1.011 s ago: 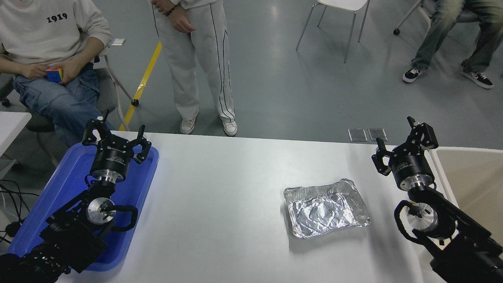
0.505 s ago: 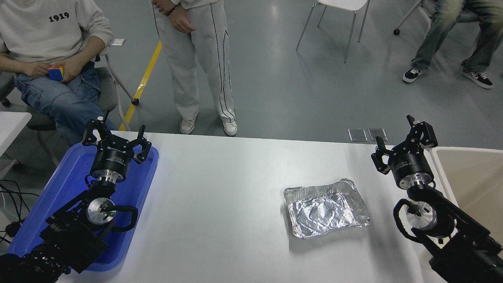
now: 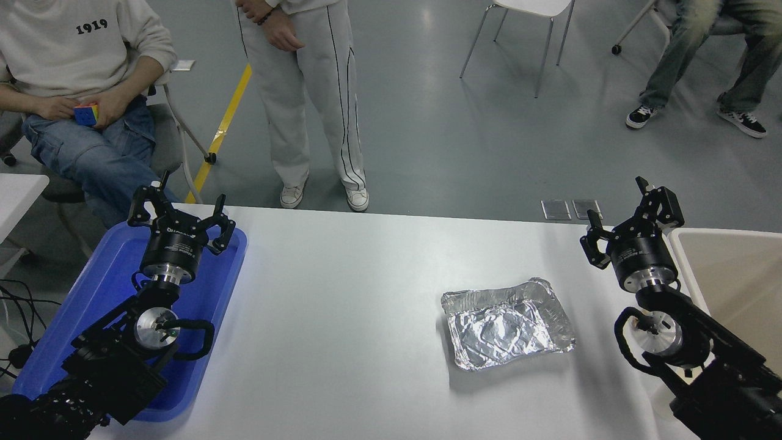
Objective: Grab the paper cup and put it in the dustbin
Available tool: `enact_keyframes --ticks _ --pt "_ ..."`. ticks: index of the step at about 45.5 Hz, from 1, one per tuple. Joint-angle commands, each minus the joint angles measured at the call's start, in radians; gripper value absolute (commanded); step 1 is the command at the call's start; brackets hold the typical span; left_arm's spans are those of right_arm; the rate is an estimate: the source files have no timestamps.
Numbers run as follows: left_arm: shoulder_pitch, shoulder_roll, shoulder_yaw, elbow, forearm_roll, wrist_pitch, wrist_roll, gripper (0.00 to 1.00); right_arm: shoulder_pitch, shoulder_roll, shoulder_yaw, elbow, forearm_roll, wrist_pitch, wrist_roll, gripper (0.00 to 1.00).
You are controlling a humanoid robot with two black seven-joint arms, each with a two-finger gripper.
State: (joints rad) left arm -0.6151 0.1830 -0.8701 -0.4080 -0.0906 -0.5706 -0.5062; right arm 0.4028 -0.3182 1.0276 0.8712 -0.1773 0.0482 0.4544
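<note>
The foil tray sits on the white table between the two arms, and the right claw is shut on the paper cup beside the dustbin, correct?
Not quite. The head view shows the right claw open and empty beside the dustbin; no paper cup is visible. The foil tray does sit on the white table between the two arms.

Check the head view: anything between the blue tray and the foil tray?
Nothing: bare white table between the blue tray and the foil tray.

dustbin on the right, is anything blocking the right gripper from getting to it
Nothing visible does. The right gripper is open and empty beside the dustbin, at its left rim. The foil tray lies nearer the table's middle, off that path. No paper cup is in view.
</note>
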Motion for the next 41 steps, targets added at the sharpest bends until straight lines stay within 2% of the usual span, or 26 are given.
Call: enact_keyframes --ticks 1,16,20,30,41 --pt "0.000 0.000 0.000 0.000 0.000 0.000 0.000 1.00 -0.010 -0.025 -0.004 0.009 0.007 0.001 0.003 1.00" --pt "0.000 0.000 0.000 0.000 0.000 0.000 0.000 1.00 0.010 -0.128 -0.178 0.063 0.056 -0.002 0.004 1.00" --pt "0.000 0.000 0.000 0.000 0.000 0.000 0.000 1.00 0.021 -0.199 -0.256 0.101 0.068 0.013 0.004 1.00" --pt "0.000 0.000 0.000 0.000 0.000 0.000 0.000 1.00 0.252 -0.455 -0.748 0.204 0.068 0.019 0.004 1.00" --pt "0.000 0.001 0.000 0.000 0.000 0.000 0.000 1.00 0.619 -0.548 -1.313 0.244 0.068 0.027 0.003 1.00"
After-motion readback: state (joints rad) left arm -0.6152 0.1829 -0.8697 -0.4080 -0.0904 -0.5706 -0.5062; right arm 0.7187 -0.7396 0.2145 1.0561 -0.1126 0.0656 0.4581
